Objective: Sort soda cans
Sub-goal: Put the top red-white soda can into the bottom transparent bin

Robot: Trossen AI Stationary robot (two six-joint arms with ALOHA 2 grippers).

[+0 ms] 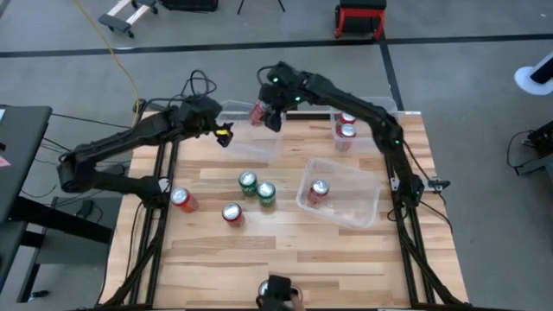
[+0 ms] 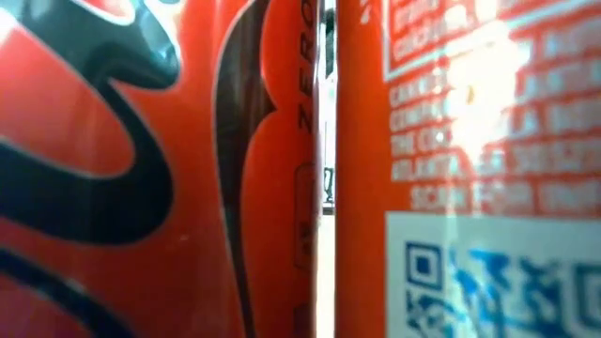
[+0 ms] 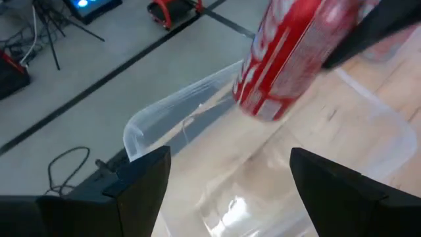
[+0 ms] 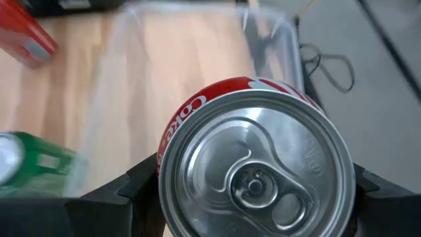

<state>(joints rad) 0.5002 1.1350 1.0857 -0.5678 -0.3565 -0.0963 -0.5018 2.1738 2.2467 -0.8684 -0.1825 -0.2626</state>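
My right gripper point(image 1: 270, 117) is shut on a red soda can point(image 1: 257, 112), point(image 3: 283, 59) held over the far end of a clear bin point(image 1: 246, 142). Its silver top point(image 4: 256, 178) faces the right wrist camera. Just left of that bin my left gripper point(image 1: 223, 134), point(image 3: 227, 164) hangs open and holds nothing. Two green cans point(image 1: 257, 187) stand upright at mid-table. Two red cans point(image 1: 183, 200), point(image 1: 232, 213) stand nearer the left front. Another red can point(image 1: 318, 190) stands in a second clear bin point(image 1: 363, 203) on the right. My right gripper pinches the red can's round side wall point(image 4: 172, 135) between its two fingers, one finger on each side, near the top end. The fingers slant down from the table's right and far side. The can is lifted clear and tilted, its bottom end point(image 3: 260, 105) lowest, above the bin.
Two more red cans point(image 1: 346, 130) stand at the table's far right. Two red cans point(image 2: 141, 169), point(image 2: 470, 141) stand right before the low camera at the near edge and block its view. The wood between the green cans and the near edge is mostly bare.
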